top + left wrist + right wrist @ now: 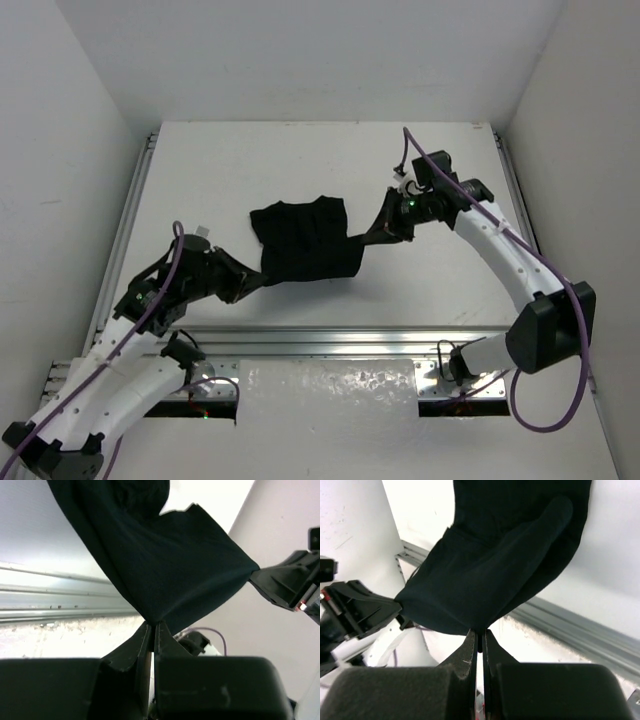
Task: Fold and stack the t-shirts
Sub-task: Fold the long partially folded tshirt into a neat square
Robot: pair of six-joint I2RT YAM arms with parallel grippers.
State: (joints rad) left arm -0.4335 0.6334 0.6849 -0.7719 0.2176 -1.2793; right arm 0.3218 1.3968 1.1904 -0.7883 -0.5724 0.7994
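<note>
A plain black t-shirt (305, 240) hangs bunched above the middle of the white table, stretched between both grippers. My left gripper (258, 282) is shut on its lower left corner; in the left wrist view the t-shirt (165, 560) fans up from the pinched left gripper (151, 625). My right gripper (372, 237) is shut on the right edge; in the right wrist view the t-shirt (505, 555) spreads up from the pinched right gripper (480, 631). Each wrist view shows the other gripper at the cloth's far corner.
The table (330, 160) has metal rails along its left side (128, 215), right side (512, 190) and near edge (340, 340). White walls close in on three sides. A crinkled white sheet (325, 390) lies between the arm bases.
</note>
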